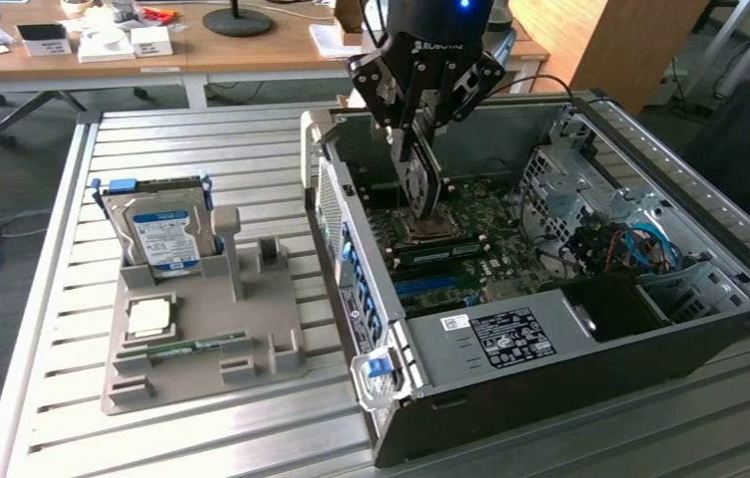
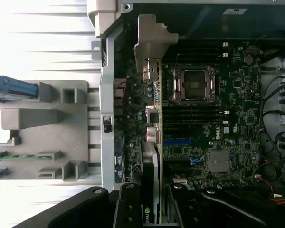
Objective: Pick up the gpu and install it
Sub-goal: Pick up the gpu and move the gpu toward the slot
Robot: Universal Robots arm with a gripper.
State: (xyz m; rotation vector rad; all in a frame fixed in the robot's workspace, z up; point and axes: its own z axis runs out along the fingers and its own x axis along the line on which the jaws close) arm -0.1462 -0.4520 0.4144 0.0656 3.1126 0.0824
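Claw [image 1: 417, 139] is clamped on the gpu [image 1: 424, 189], holding it on edge inside the open computer case [image 1: 574, 344], low over the motherboard [image 1: 488, 224], probably to meet a slot. On the worktop [image 1: 215, 438], a grey holder [image 1: 255, 368] keeps a hard drive [image 1: 162, 239], processor [image 1: 151, 317] and RAM stick [image 1: 198, 346].
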